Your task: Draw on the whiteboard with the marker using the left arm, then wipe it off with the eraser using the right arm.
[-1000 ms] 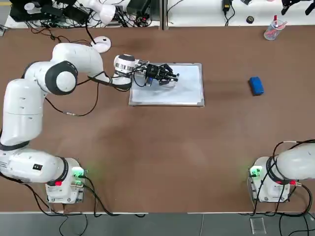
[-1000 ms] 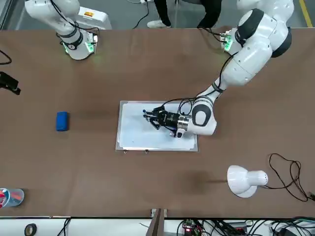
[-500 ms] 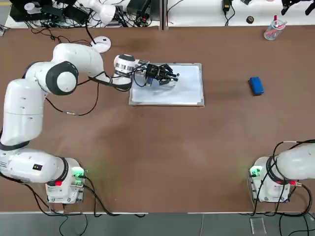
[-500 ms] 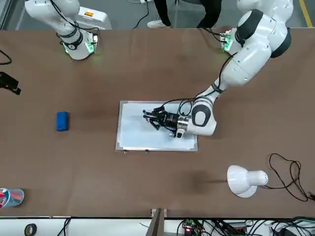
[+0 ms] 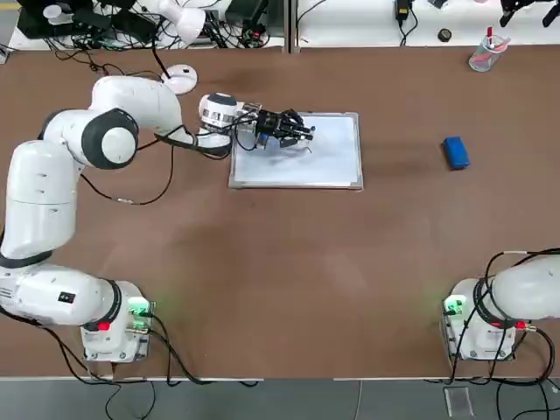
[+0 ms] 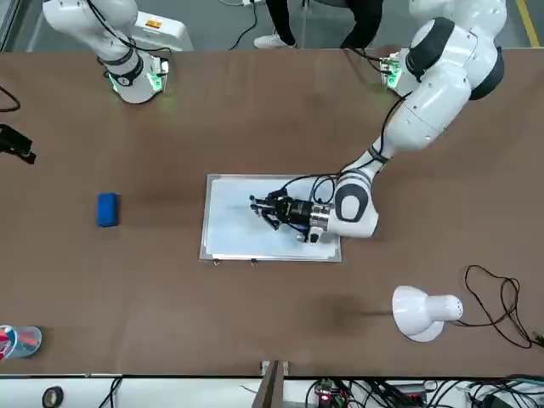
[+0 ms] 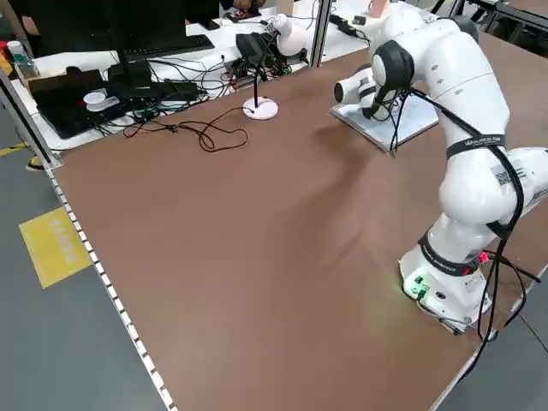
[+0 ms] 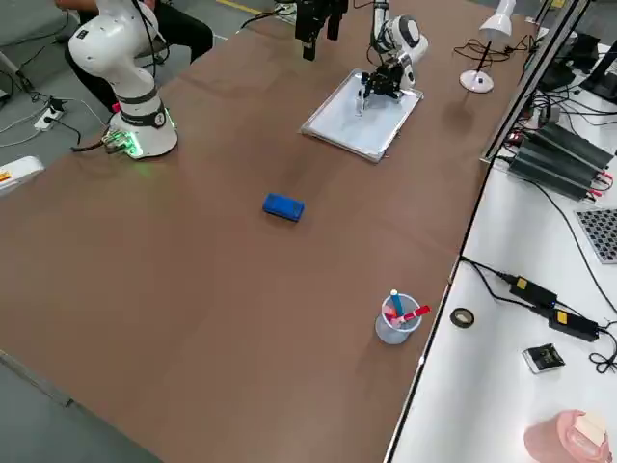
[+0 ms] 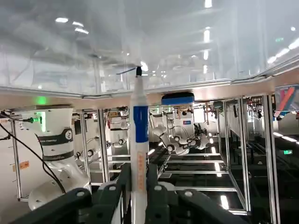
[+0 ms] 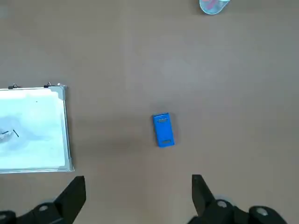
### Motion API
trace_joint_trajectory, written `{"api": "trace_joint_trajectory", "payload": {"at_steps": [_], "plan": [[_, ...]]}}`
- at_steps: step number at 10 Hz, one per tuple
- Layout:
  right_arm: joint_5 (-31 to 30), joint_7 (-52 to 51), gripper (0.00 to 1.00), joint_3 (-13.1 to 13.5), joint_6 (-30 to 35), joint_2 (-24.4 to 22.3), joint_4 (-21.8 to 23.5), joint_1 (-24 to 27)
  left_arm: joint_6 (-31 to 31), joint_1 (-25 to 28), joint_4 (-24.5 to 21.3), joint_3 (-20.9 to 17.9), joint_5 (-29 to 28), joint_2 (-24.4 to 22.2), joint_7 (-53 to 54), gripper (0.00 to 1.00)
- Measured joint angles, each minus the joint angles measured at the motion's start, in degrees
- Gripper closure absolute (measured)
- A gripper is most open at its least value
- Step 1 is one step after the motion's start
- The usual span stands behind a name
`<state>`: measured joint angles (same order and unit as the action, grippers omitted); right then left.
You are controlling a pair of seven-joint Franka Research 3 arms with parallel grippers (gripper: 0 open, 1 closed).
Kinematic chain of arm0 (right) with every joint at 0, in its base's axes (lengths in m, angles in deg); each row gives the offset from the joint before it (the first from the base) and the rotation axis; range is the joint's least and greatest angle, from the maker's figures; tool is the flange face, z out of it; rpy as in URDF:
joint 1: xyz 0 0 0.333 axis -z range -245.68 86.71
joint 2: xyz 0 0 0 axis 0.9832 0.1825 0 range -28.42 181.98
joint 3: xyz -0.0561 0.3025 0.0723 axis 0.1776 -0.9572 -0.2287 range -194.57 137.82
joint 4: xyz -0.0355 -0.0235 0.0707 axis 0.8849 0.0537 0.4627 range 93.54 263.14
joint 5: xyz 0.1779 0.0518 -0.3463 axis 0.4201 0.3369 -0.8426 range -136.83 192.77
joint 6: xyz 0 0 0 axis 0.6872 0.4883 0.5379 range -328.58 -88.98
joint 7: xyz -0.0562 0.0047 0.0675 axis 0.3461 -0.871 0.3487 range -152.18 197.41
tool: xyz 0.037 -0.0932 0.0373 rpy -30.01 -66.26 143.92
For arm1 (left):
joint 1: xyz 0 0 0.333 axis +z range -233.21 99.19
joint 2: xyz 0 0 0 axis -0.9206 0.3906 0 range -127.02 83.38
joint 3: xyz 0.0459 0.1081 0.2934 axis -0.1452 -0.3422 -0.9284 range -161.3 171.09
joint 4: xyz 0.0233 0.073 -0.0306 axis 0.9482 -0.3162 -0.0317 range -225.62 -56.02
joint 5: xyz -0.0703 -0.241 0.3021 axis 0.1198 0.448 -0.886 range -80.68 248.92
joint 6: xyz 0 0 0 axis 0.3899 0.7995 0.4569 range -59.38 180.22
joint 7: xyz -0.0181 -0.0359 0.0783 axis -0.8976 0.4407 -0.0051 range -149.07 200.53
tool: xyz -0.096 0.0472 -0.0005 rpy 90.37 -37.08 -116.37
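One arm — left arm (image 5: 105, 140) — reaches level over whiteboard (image 5: 328, 162), jaws pinching marker (image 9: 138, 140).

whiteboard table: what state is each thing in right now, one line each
whiteboard: flat on the table, short dark marks on it
marker: clamped in the left gripper, tip at the board
left gripper: shut on the marker, over the whiteboard
eraser: lying on the table, apart from the board, untouched
right gripper: open, empty, high above the eraser
desk lamp: standing on the table
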<state>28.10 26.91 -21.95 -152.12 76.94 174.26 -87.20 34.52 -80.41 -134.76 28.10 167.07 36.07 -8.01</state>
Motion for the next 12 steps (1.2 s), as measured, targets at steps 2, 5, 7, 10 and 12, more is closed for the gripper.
{"api": "trace_joint_trajectory", "payload": {"at_steps": [2,5,7,10,12], "plan": [[0.00,0.00,0.00,0.00,0.00,0.00,0.00,0.00,-0.02,0.37,0.14,-0.50,-0.06,-0.19,0.00,0.82],[0.00,0.00,0.00,0.00,-0.32,0.00,0.01,0.01,-0.16,1.59,-1.12,-0.71,-1.00,-1.21,0.00,0.82],[0.01,0.00,0.00,-0.02,-0.73,0.00,0.11,0.00,-0.42,2.86,-3.13,-0.73,-1.44,-2.50,0.00,0.82],[0.02,0.00,0.00,-0.07,-1.14,0.00,0.69,-0.01,-0.46,3.93,-6.31,-0.85,-1.80,-4.57,0.00,0.82],[0.02,0.00,0.00,-0.07,-1.16,0.00,0.84,-0.01,-0.62,4.52,-7.26,-0.86,-3.84,-5.49,-0.07,0.82]]}}
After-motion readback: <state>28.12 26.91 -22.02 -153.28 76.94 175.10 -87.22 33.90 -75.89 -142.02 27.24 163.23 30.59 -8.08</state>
